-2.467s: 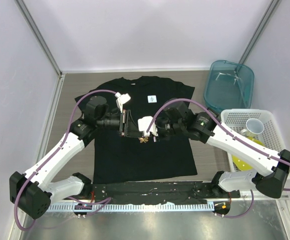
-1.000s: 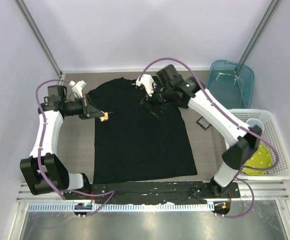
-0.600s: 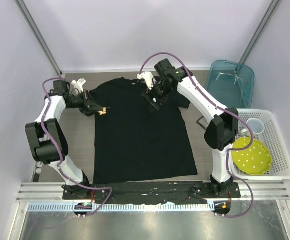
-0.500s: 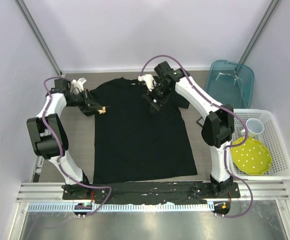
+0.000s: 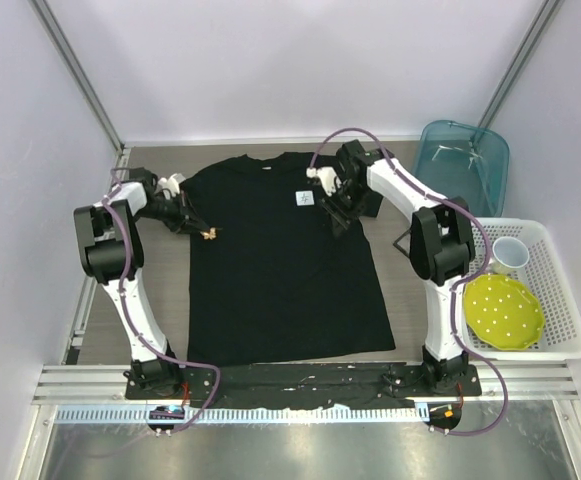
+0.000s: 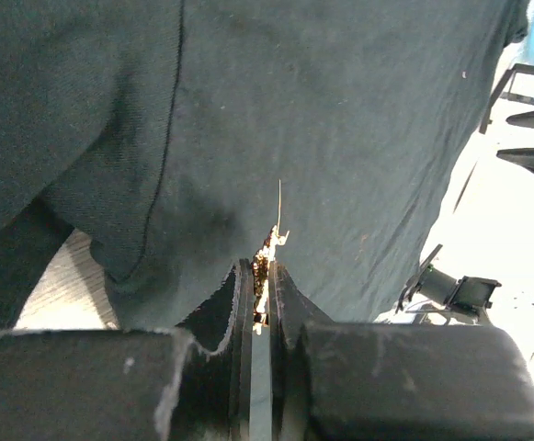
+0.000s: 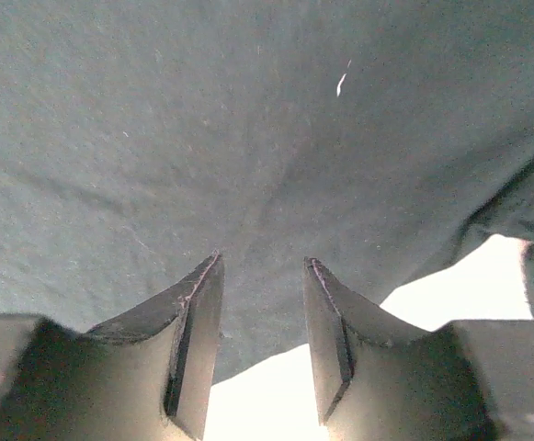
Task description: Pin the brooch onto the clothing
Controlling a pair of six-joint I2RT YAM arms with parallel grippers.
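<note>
The black T-shirt (image 5: 280, 260) lies flat on the table, its white chest label (image 5: 306, 197) showing. My left gripper (image 5: 198, 227) is shut on the brooch (image 5: 209, 235), a golden-orange leaf held edge-on at the shirt's left sleeve. In the left wrist view the brooch (image 6: 267, 253) sits between the closed jaws with its pin pointing out over the cloth (image 6: 340, 119). My right gripper (image 5: 338, 222) is open and empty, low over the shirt near its right sleeve. In the right wrist view the fingers (image 7: 202, 322) frame bare black cloth (image 7: 248, 138).
A teal bin (image 5: 460, 170) stands at the back right. A white basket (image 5: 560, 350) at the right holds a yellow dotted plate (image 5: 504, 312) and a white cup (image 5: 507, 253). A small black square frame (image 5: 404, 243) lies right of the shirt, partly behind the right arm.
The right gripper has moved right off the chest, uncovering the white label. The left gripper has moved left with the brooch. Both arms have folded back toward the far side.
</note>
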